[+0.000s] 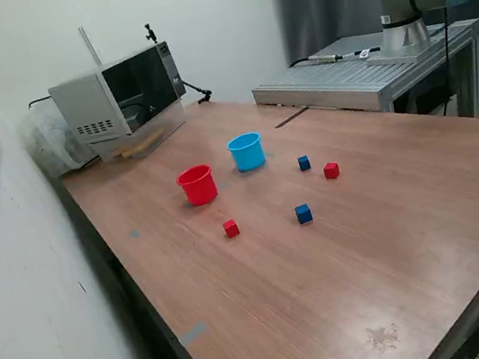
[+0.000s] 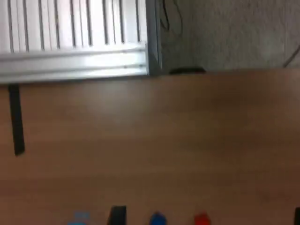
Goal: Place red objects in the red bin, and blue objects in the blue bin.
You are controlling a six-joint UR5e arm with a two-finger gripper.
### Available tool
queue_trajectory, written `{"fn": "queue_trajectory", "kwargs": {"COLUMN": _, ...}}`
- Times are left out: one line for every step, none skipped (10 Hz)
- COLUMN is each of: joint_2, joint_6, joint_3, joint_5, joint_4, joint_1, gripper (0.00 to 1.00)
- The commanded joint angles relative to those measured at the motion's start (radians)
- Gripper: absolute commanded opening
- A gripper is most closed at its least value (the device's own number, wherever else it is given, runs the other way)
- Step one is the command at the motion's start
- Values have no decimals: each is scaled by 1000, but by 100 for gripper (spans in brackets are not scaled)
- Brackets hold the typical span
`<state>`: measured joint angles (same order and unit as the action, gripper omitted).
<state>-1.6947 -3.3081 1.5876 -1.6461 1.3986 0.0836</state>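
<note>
Showing no readable writing: microwave (image 1: 122, 98), cups, cubes.

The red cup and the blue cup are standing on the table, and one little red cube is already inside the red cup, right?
Not quite. In the exterior view both red cubes sit on the table, outside the red cup. The blue cup stands beside it.

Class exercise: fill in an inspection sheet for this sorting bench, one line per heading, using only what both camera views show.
Surface: brown wooden table, small stain near its front edge.
Job's things: red plastic cup and light-blue plastic cup, upright; two small red cubes and two dark-blue cubes loose on the table.
Clutter: grey microwave oven at the back.
Pincer: fingertips at the wrist view's bottom edge.
Cables: black cable beside the microwave.
Surroundings: white wall, dark curtain, grey metal platform.
</note>
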Motion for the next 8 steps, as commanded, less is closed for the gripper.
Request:
{"fn": "queue_trajectory", "kwargs": {"joint_2": 96, "joint_6": -2, "joint_3": -64, "joint_5": 53, "joint_4": 204, "joint_1": 1, "gripper": 100}}
{"fn": "queue_trajectory", "kwargs": {"joint_2": 140, "joint_6": -4, "joint_3": -55, "joint_5": 55, "joint_4": 261, "joint_1": -1, "gripper": 100}}
{"fn": "queue_trajectory", "kwargs": {"joint_2": 171, "joint_6": -17, "joint_3": -40, "joint_5": 55, "joint_4": 386, "joint_1": -1, "gripper": 100}}
{"fn": "queue_trajectory", "kwargs": {"joint_2": 206, "joint_6": -98, "joint_3": 12, "joint_5": 55, "joint_4": 455, "joint_1": -10, "gripper": 100}}
{"fn": "queue_trajectory", "kwargs": {"joint_2": 243, "joint_6": -176, "joint_3": 68, "joint_5": 55, "joint_4": 529, "joint_1": -11, "gripper": 100}}
{"fn": "queue_trajectory", "kwargs": {"joint_2": 278, "joint_6": -186, "joint_3": 113, "joint_5": 55, "joint_4": 599, "joint_1": -13, "gripper": 100}}
{"fn": "queue_trajectory", "kwargs": {"joint_2": 320, "joint_6": -203, "joint_3": 144, "joint_5": 55, "joint_4": 662, "joint_1": -15, "gripper": 100}}
{"fn": "queue_trajectory", "kwargs": {"joint_2": 364, "joint_6": -223, "joint_3": 164, "joint_5": 54, "joint_4": 725, "joint_1": -33, "gripper": 100}}
